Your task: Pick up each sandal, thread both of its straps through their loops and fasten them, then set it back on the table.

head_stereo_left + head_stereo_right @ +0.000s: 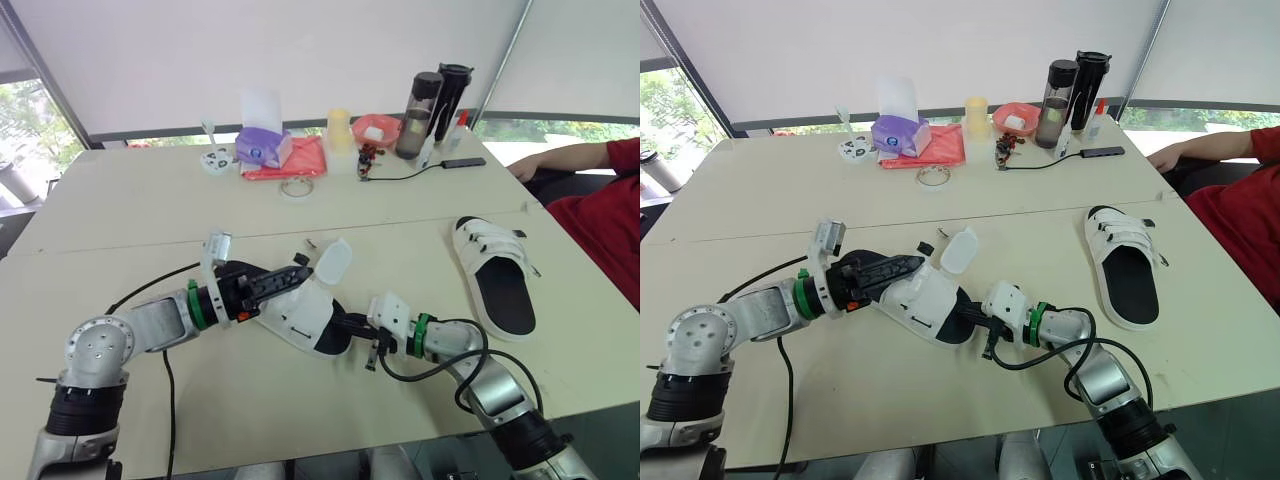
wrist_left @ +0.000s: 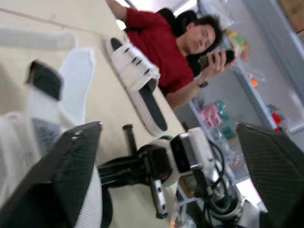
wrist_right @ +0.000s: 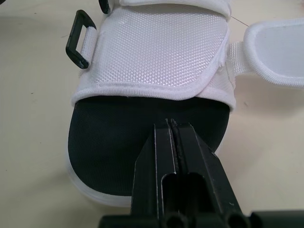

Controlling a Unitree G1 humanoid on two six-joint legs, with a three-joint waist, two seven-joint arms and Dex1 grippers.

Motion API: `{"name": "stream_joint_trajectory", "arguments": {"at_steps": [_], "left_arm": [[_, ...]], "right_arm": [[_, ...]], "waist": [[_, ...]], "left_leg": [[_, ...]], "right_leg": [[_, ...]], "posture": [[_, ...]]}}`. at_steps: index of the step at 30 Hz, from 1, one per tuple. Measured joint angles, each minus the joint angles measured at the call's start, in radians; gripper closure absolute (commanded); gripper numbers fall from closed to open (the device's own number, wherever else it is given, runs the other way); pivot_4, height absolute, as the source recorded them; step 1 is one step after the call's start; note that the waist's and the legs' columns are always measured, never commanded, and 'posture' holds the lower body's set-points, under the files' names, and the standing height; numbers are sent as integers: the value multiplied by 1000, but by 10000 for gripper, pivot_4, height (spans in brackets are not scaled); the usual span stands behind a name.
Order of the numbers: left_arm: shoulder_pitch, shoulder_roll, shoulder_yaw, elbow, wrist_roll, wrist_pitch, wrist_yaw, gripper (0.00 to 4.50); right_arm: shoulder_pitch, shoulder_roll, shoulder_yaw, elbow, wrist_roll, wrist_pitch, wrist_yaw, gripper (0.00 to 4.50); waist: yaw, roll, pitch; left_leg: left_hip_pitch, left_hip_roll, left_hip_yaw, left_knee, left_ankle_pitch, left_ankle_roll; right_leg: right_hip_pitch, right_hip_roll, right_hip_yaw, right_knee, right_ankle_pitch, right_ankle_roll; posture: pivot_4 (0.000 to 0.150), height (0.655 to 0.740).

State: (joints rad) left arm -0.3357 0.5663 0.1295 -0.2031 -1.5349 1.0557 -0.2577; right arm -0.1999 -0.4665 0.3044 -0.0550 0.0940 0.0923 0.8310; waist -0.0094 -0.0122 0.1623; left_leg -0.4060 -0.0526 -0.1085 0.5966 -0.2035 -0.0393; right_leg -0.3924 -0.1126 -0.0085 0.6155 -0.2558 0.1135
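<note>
Sandal number one (image 1: pixel 305 315) lies low in the centre of the head view, white with a black footbed, angled across the pale worktop (image 1: pixel 150 200) between the two arms. One of its straps (image 1: pixel 333 262) stands loose, its rounded white end lifted toward the middle of the frame. A black loop (image 3: pixel 78 40) sticks out from the edge of its woven upper.

The left gripper (image 1: pixel 290 278) reaches in from the lower left and lies over the upper part of this sandal. In the left wrist view its fingers (image 2: pixel 66 171) are spread wide, one against the white sandal, and nothing is clamped between them.

The right gripper (image 1: pixel 348 325) comes in from the lower right and meets the sandal's black end. In the right wrist view its fingers (image 3: pixel 159 156) are pressed together, tips resting over the footbed just short of the white upper. I cannot see anything pinched between them.

The second sandal (image 1: pixel 495 275) rests flat at the right of the frame, well apart from the first, both straps laid across it.

Along the upper edge stand a purple tissue box (image 1: pixel 262 147) and two dark bottles (image 1: pixel 430 98). A person in a red shirt (image 1: pixel 610 215) sits at the right edge.
</note>
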Motion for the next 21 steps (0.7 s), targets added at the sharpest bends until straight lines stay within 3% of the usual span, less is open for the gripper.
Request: {"name": "stream_joint_trajectory", "arguments": {"at_steps": [4,12,16,21], "left_arm": [[-68,4,7,32,113,-45,-70,657],[-137,147,98,196,313,-133,-297,657],[-61,228,9,234,505,-188,-467,657],[-13,242,-86,215,615,-200,-642,657]], "right_arm": [[13,-4,-5,-22,-1,8,-2,45000],[155,-85,-59,-256,34,161,-7,45000],[200,-87,-69,-344,62,252,-26,45000],[213,-107,-107,-424,148,388,-23,45000]], "waist": [[1,0,0],[3,0,0],[-3,0,1],[5,-3,5]], "left_leg": [[-1,-1,0,0,0,-1],[-3,-3,0,-2,0,0],[-3,-2,1,-3,0,-1],[-6,-1,0,-3,0,-1]], "right_leg": [[0,0,0,0,0,0],[-3,-4,0,0,-3,5],[-5,-4,1,0,-3,4],[-6,-6,1,0,-3,4]], "posture": [[1500,7400],[1500,7400],[1500,7400],[1500,7400]]}}
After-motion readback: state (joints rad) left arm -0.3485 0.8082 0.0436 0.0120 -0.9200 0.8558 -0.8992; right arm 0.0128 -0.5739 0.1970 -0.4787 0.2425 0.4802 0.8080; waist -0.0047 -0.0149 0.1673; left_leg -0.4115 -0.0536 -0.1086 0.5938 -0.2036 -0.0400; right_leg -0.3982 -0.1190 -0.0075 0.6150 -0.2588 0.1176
